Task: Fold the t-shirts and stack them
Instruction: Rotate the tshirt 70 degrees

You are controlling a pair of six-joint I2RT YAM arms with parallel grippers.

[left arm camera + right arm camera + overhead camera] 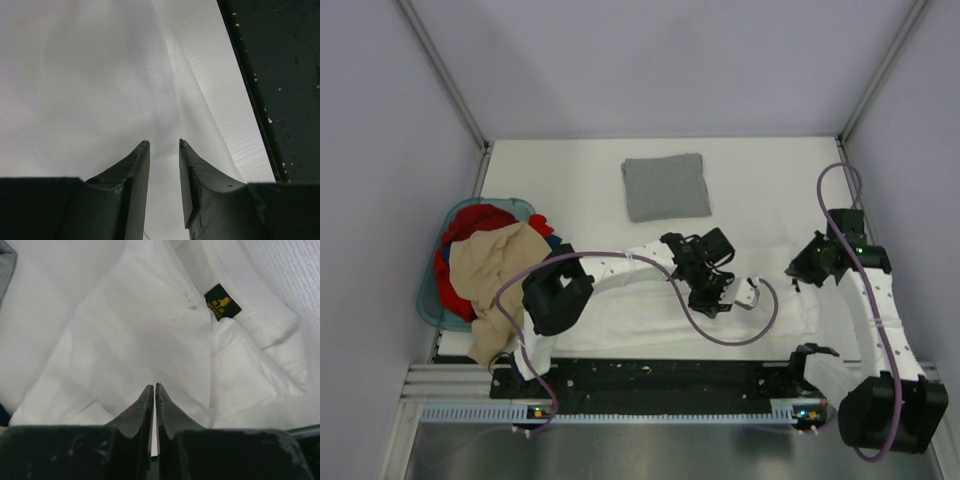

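A plain grey t-shirt (665,187) lies folded into a square at the back middle of the table; its edge shows in the right wrist view (5,262). A white t-shirt (620,310) is spread flat along the near part of the table, its print hidden. My left gripper (717,297) hovers over its middle, jaws open (164,145), with only white cloth (90,85) below them. My right gripper (798,272) sits at the shirt's right end, near the collar and black neck label (222,302). Its jaws (154,386) are pressed almost together with nothing between them.
A blue basket (432,305) at the left edge holds red and tan clothes, the tan one hanging over its rim. The black base rail (650,375) runs along the near edge and shows at the right of the left wrist view (285,75). Grey walls enclose the table.
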